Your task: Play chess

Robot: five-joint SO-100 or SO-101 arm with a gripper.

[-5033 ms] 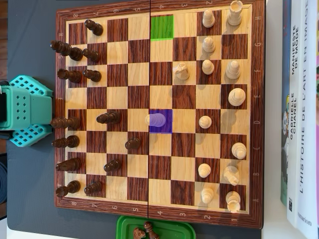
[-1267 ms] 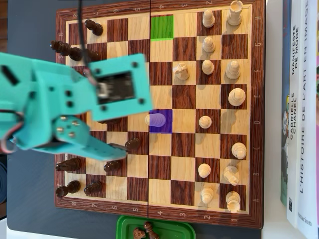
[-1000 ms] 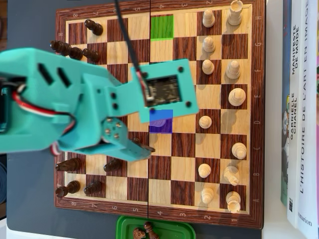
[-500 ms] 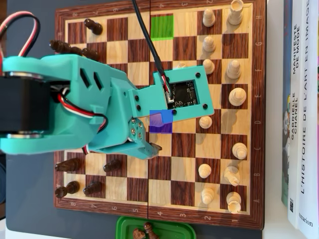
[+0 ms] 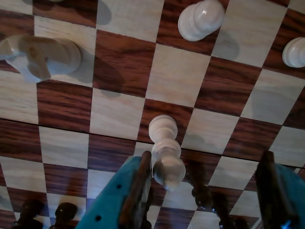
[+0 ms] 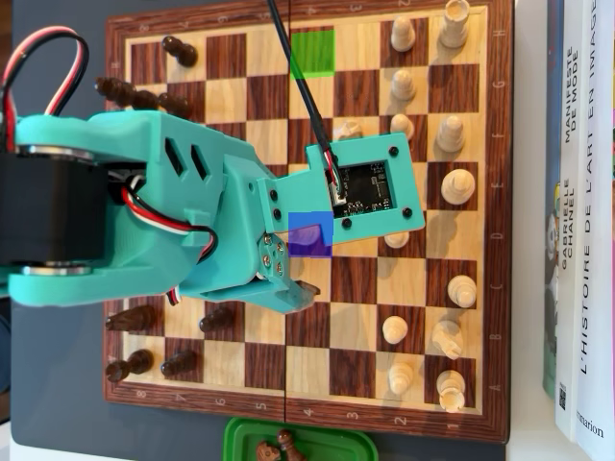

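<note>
- In the wrist view the gripper (image 5: 209, 174) is wide open and holds nothing — one teal finger (image 5: 131, 191) is low and left of the middle, the other finger (image 5: 274, 191) is low on the right.
- A white queen (image 5: 166, 150) stands on the chessboard (image 5: 119, 62), just beside the left finger, maybe touching it. It is not in the middle of the gap.
- If the fingers close from here, the left one may push the queen over first, and it could roll across the squares.
- Dark pieces (image 5: 207, 193) stand very near, low between the fingers. The arm could bump them if it goes down.
- A white knight (image 5: 40, 55) is far left and a white pawn (image 5: 200, 19) is at the top, both well apart — they look safe.
- In the overhead view the teal arm (image 6: 192, 211) covers the middle of the board, so the queen cannot be seen there. A green square (image 6: 312, 50) and a blue square (image 6: 309, 233) are marked on the board.
- A green tray (image 6: 298, 440) at the bottom edge holds a dark piece.
</note>
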